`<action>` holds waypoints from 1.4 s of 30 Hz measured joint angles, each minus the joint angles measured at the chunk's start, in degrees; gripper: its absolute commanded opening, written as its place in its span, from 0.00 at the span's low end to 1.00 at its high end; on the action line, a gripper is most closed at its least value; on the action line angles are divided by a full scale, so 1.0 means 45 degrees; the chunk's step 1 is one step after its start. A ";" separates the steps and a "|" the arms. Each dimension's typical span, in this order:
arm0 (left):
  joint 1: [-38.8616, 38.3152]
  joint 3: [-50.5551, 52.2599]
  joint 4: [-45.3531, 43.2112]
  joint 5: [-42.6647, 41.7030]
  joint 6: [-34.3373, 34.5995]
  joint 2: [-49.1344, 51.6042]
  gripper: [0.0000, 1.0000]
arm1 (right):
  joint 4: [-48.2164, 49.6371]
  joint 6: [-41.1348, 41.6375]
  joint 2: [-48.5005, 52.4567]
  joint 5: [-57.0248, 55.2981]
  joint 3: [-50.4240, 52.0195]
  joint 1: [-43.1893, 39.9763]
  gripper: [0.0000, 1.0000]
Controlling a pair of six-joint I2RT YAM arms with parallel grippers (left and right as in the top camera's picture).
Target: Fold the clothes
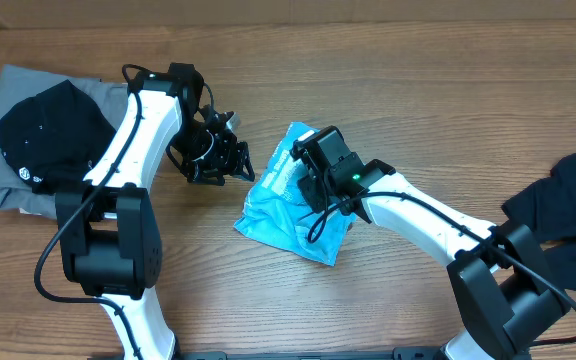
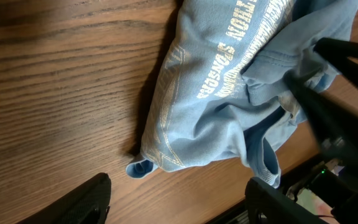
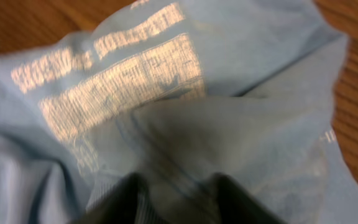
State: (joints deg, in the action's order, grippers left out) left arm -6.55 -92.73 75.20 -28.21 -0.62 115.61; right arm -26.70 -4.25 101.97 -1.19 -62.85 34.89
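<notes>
Wooden table (image 1: 418, 80): crumpled light-blue T-shirt (image 1: 278, 215) looks limp and light, best pinched at an edge; left gripper (image 2: 179, 196) agape, empty; right gripper (image 3: 179, 199) astride a fold, grip unclear.

1. Gold print is showing on the light-blue T-shirt (image 2: 204, 124). In the left wrist view, 1 sideways word is reading as "SPONSORS".
2. The word before it on the same line is seemingly ending in "THON". The rest is running off into a fold.
3. Right wrist view: 2 gold text blocks on the same shirt are coming out too blurred to read.
4. Overhead: a small white mark on the folded black cloth (image 1: 53, 135) is showing too small to read.
</notes>
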 measured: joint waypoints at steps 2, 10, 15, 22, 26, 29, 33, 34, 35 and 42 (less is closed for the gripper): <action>0.0000 0.0000 -0.0005 0.0000 0.0000 0.0000 0.74 | -0.0019 -0.0058 0.0000 0.0175 0.0000 0.0015 0.44; 0.0000 0.0000 0.0000 0.0000 0.0000 0.0000 0.75 | 0.0262 0.0107 0.0058 0.0272 0.0000 0.0092 0.27; 0.0000 0.0000 0.0000 0.0000 0.0000 0.0005 0.75 | 0.0223 0.0340 0.0408 0.0034 0.0000 0.0087 0.10; 0.0000 0.0000 -0.0005 0.0000 0.0000 0.0000 0.78 | -0.0636 0.0549 0.0097 -0.1171 -0.0005 0.0083 0.04; 0.0000 0.0000 -0.0029 0.0000 0.0000 0.0000 0.78 | -0.0923 0.0583 -0.1020 -0.1855 -0.0005 -0.0112 0.04; 0.0000 0.0000 -0.0039 0.0000 0.0000 0.0000 0.78 | -0.1093 0.0690 -0.1807 -0.2157 -0.0015 -0.0651 0.04; 0.0000 0.0000 -0.0039 0.0000 0.0000 0.0000 0.78 | -0.1613 0.0816 -0.2025 -0.2322 -0.0034 -0.1899 0.09; 0.0000 0.0000 -0.0039 0.0000 0.0000 0.0000 0.78 | -0.1705 0.0855 -0.2021 -0.2361 -0.0034 -0.2220 0.12; 0.0000 0.0000 -0.0039 0.0000 0.0000 0.0005 0.78 | -0.1758 0.0908 -0.2021 -0.2395 -0.0034 -0.2511 0.15; 0.0000 0.0000 -0.0039 0.0000 0.0000 0.0000 0.79 | -0.2467 0.1307 -0.2021 -0.2492 -0.0034 -0.4095 0.20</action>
State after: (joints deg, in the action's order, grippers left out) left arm -6.55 -92.73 75.02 -28.21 -0.62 115.61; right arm -37.80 1.63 92.88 -12.40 -63.00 16.47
